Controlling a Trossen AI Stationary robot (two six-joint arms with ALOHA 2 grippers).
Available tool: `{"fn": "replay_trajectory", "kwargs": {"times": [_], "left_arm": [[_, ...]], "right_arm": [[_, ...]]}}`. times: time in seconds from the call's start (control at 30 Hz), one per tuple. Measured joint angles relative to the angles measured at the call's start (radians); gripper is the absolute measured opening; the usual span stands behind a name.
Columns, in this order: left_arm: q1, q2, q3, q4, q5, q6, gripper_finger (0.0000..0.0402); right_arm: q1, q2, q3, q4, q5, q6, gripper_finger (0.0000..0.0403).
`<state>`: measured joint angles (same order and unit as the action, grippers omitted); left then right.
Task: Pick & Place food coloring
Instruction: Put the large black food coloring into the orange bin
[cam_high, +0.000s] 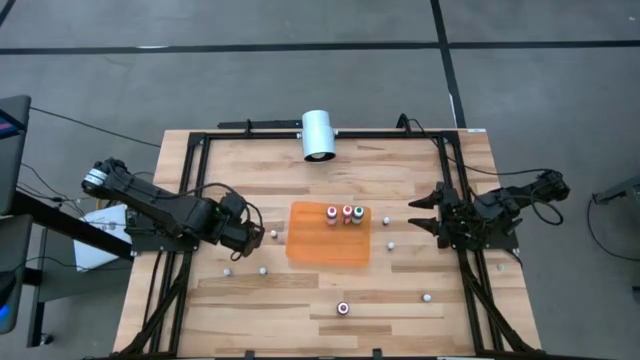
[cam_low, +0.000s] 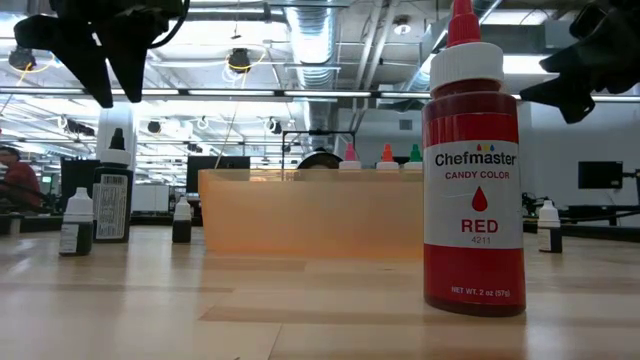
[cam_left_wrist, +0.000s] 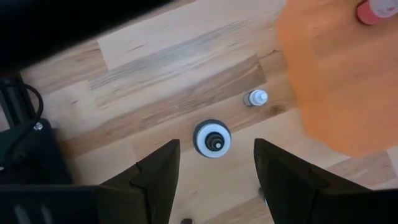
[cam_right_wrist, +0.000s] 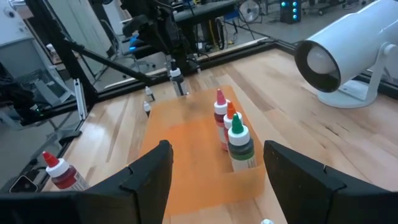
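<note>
High view: three food coloring bottles (cam_high: 345, 214) on orange mat (cam_high: 325, 250); both claws open, empty.

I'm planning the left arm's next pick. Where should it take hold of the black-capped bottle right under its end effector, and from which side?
Grip the bottle around its upper body just below the cap, coming straight down from above. It stands upright on bare table, its round top facing up between the left end effector's open fingers, with nothing close beside it. That is a judgement from its pose.
</note>
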<state>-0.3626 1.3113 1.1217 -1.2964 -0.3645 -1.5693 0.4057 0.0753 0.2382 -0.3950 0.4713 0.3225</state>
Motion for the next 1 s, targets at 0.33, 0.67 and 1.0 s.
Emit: {"fn": "replay_trajectory", "kwargs": {"times": [0.33,0.67,1.0], "left_arm": [[0.000,0.000,0.000,0.005,-0.033,0.003,0.0197],[0.000,0.000,0.000,0.005,-0.013,0.012,0.0226],[0.000,0.000,0.000,0.006,-0.014,-0.008,0.0303]], "right_arm": [[0.000,0.000,0.000,0.000,0.000,0.000,0.0240],[0.000,0.000,0.000,0.000,0.001,0.000,0.0240],[0.000,0.000,0.000,0.000,0.001,0.000,0.0240]]}}
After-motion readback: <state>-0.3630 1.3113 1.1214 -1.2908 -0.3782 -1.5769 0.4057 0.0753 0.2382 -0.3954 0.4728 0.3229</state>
